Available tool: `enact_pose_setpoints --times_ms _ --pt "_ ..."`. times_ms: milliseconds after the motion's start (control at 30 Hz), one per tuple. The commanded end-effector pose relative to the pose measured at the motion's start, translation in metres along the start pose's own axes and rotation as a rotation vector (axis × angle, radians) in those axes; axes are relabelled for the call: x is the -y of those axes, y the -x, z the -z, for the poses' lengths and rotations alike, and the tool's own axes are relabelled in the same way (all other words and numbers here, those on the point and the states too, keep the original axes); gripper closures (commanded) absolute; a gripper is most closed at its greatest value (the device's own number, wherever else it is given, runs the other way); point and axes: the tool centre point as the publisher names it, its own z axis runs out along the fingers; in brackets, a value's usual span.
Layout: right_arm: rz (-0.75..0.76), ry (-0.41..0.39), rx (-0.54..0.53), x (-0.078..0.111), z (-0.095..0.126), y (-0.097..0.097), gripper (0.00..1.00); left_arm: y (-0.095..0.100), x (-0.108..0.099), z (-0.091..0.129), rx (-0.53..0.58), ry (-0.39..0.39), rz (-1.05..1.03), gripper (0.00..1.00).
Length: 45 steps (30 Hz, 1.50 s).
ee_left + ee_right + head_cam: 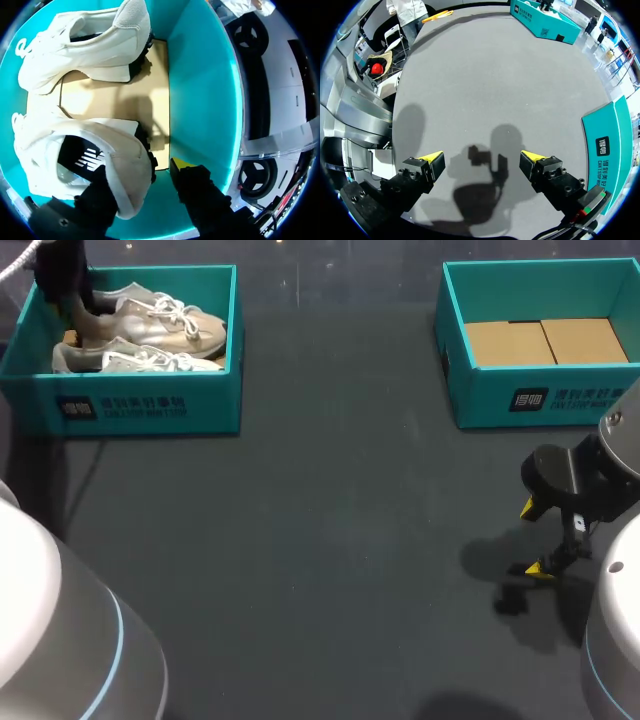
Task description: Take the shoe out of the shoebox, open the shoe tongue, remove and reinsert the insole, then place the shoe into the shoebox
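Status: task at its first step, nothing completed yet.

- Both shoes lie in the left shoebox (pixel 200 75), on its cardboard floor. No shoe is out on the bench (pixel 320 540).
- Left jaws: down inside that box, set wide and straddling the heel of the nearer shoe (pixel 100 150). One finger (pixel 95 197) is over the shoe's opening, inside the collar. The other, with the yellow tip (pixel 180 164), is outside the heel, and a sliver of cardboard shows between tip and heel. Judged not yet closed on the shoe.
- Second shoe (pixel 85 45): ahead of the left jaws, past the first, on its side with its heel toward the box wall. Untouched.
- Right jaws: wide apart, nothing between them, hanging over bare bench; only their own shadow lies under them. The right shoebox (pixel 605 145) stands just off to one side of them.
- Tongue and laces of the nearer shoe: mostly hidden from the wrist camera, so I cannot tell how loose they are.

Left to do, as judged from this:
1. Close on the heel and lift the shoe out to the bench.
2. Open the tongue.
3. Pull out the insole and refit it.
4. Return the shoe to the shoebox.
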Motion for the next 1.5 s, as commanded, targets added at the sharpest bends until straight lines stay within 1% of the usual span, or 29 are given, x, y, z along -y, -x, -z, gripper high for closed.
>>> enact_pose_setpoints --times_ms 33,133,200,267,433,567,633,667,833,867,900,1100,1233,1333,1367,1433,1500 --pt "0.000 -0.002 0.003 0.000 0.000 -0.002 0.00 -0.003 0.011 0.018 0.015 0.023 -0.005 0.34" --pt "0.000 -0.002 0.003 0.000 0.000 -0.002 0.00 -0.001 0.013 0.025 0.028 0.038 -0.009 0.19" --pt "0.000 -0.002 0.003 0.000 0.000 -0.002 0.00 0.000 0.014 0.031 0.041 0.049 -0.014 0.18" --pt "0.000 -0.002 0.003 0.000 0.000 -0.002 0.00 0.001 0.016 0.035 0.044 0.060 -0.018 0.14" --pt "0.000 -0.002 0.003 0.000 0.000 -0.002 0.00 0.002 0.017 0.036 0.038 0.066 -0.015 0.12" --pt "0.000 -0.002 0.003 0.000 0.000 -0.002 0.00 0.001 0.024 0.047 0.074 0.069 -0.020 0.10" --pt "0.000 -0.002 0.003 0.000 0.000 -0.002 0.00 0.000 0.027 0.054 0.090 0.071 -0.022 0.05" --pt "0.000 -0.002 0.003 0.000 0.000 -0.002 0.00 -0.001 0.029 0.058 0.095 0.072 -0.021 0.04" --pt "0.000 -0.002 0.003 0.000 0.000 -0.002 0.00 -0.005 0.042 0.080 0.107 0.093 -0.016 0.05" --pt "0.000 -0.002 0.003 0.000 0.000 -0.002 0.00 -0.006 0.046 0.085 0.109 0.095 -0.014 0.01" --pt "0.000 -0.002 0.003 0.000 0.000 -0.002 0.00 -0.007 0.049 0.089 0.110 0.095 -0.013 0.00" --pt "0.000 -0.002 0.003 0.000 0.000 -0.002 0.00 -0.013 0.075 0.112 0.112 0.105 -0.018 0.00" --pt "0.000 -0.002 0.003 0.000 0.000 -0.002 0.00 -0.015 0.094 0.117 0.102 0.109 -0.013 0.00" --pt "0.000 -0.002 0.003 0.000 0.000 -0.002 0.00 -0.017 0.106 0.119 0.101 0.092 -0.012 0.00" --pt "0.000 -0.002 0.003 0.000 0.000 -0.002 0.00 -0.017 0.109 0.120 0.099 0.074 -0.008 0.00" --pt "0.000 -0.002 0.003 0.000 0.000 -0.002 0.00 -0.020 0.116 0.122 0.101 0.043 -0.019 0.00" --pt "0.000 -0.002 0.003 0.000 0.000 -0.002 0.00 -0.020 0.116 0.122 0.101 0.043 -0.019 0.00"
